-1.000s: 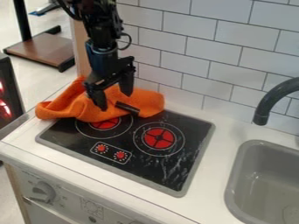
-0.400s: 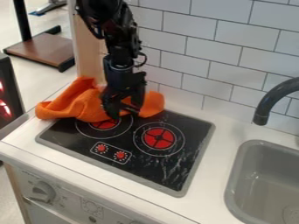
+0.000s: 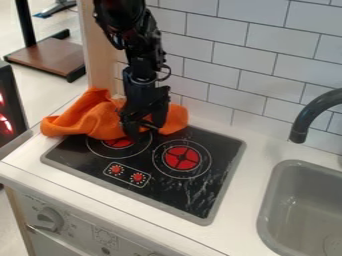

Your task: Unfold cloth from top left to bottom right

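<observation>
and here's the one cloth (image 3: 100, 117), bunched over the stove's (image 3: 200, 200) back-left corner, one end at the counter's (image 3: 247, 210) left edge, with stove surface stretching out in front and to the right. the gripper (image 3: 145, 131), fingers apart, is over the cloth's right part (nothing clenched!), having slid rightward across it since a second ago; the cloth keeps its folds. count them: two burners, two red knobs, one sink (image 3: 310, 210), one faucet (image 3: 308, 115).

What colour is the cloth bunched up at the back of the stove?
Orange, best seen in the camera view.
</observation>
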`<state>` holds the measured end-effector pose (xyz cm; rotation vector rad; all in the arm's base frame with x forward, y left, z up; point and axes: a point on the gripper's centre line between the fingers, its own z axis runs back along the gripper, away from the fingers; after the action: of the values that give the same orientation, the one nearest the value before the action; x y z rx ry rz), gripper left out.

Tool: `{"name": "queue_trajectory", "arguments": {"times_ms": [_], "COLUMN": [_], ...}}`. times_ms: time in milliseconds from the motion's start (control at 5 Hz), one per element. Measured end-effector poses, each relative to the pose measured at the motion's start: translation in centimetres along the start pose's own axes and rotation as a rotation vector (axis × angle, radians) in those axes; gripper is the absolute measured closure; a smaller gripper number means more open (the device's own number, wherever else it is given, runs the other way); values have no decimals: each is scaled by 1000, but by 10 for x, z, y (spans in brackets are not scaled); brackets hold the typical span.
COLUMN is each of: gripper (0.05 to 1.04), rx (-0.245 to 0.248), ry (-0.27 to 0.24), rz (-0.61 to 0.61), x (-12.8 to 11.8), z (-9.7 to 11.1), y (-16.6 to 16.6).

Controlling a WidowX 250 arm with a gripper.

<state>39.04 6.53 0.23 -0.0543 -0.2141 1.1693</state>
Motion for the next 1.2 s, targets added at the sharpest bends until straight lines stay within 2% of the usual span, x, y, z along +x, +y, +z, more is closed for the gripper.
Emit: {"name": "queue_trajectory", "arguments": {"times_ms": [200, 400, 600, 800, 1000, 1200], "gripper": [148, 455, 748, 921, 1014, 1033], "rx": [9, 28, 15, 8, 2, 2], "ry": [-16, -70, -74, -64, -36, -3], "rz": [8, -7, -6, 9, 6, 8], "x": [0, -5, -7, -8, -12, -13], "z": [-3, -7, -7, -7, -7, -1], "y": [-2, -7, -10, -11, -12, -10]}}
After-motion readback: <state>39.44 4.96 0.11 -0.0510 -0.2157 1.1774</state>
